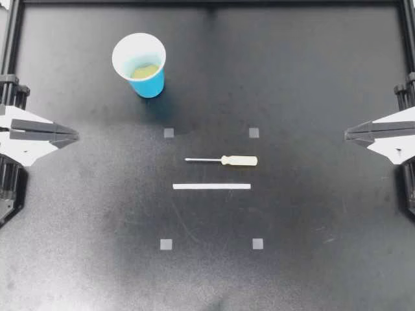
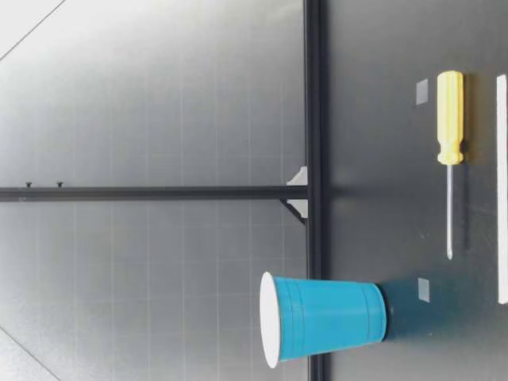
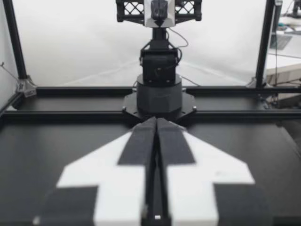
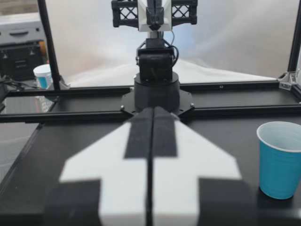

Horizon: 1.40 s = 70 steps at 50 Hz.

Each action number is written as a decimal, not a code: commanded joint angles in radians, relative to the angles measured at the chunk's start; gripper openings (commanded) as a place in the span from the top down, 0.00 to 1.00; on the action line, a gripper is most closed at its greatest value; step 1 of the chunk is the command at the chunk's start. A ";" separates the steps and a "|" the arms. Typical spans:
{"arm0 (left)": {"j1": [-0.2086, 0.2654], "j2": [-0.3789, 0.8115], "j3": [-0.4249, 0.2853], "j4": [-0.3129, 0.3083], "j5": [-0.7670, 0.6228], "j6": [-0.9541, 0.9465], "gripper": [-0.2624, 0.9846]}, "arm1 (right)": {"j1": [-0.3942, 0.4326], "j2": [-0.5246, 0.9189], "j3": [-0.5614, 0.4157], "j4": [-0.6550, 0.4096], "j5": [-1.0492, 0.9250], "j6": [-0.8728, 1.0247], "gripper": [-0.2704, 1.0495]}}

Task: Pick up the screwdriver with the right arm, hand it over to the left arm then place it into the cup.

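Both pressed together and empty: left end effector (image 1: 76, 136) at the left edge of the bench (image 1: 311, 220), right end effector (image 1: 346, 134) at the right edge, each well apart from everything else.

Farther out, at mid bench: screwdriver (image 1: 224, 160). Lies flat, handle toward the right arm, tip toward the left arm, just beside a white strip (image 1: 211, 186) and parallel to it, between four small grey squares (image 1: 253, 133). Pale yellow handle, thick and rounded; thin bare metal shaft, about as long as the handle.

Looks light and stiff, hardly fragile. Smooth round handle, so maybe a little slippery and ready to roll if pushed from one side only. Best to pinch across the handle near its butt end, leaving the shaft side free for the left arm. Thin shaft: poor place for a first grip, probably easy to pivot there.

Beyond, toward the far left corner: blue cup (image 1: 150, 84), upright, white inside, mouth open, well apart from the screwdriver. Probably light too and easy to tip.
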 commanded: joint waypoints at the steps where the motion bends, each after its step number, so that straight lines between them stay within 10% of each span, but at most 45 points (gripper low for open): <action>1: 0.017 -0.003 -0.018 -0.002 -0.012 0.005 0.64 | -0.005 0.009 -0.017 0.000 -0.003 0.000 0.74; 24: 0.017 0.003 -0.005 -0.002 -0.014 0.003 0.70 | -0.074 0.462 -0.307 0.005 0.371 0.000 0.73; 48: 0.017 0.003 0.012 0.000 -0.014 0.008 0.70 | -0.091 0.907 -0.584 -0.009 0.626 -0.006 0.34; 70: 0.017 0.002 0.029 0.000 -0.014 0.006 0.70 | -0.106 1.141 -0.716 -0.092 0.767 -0.009 0.33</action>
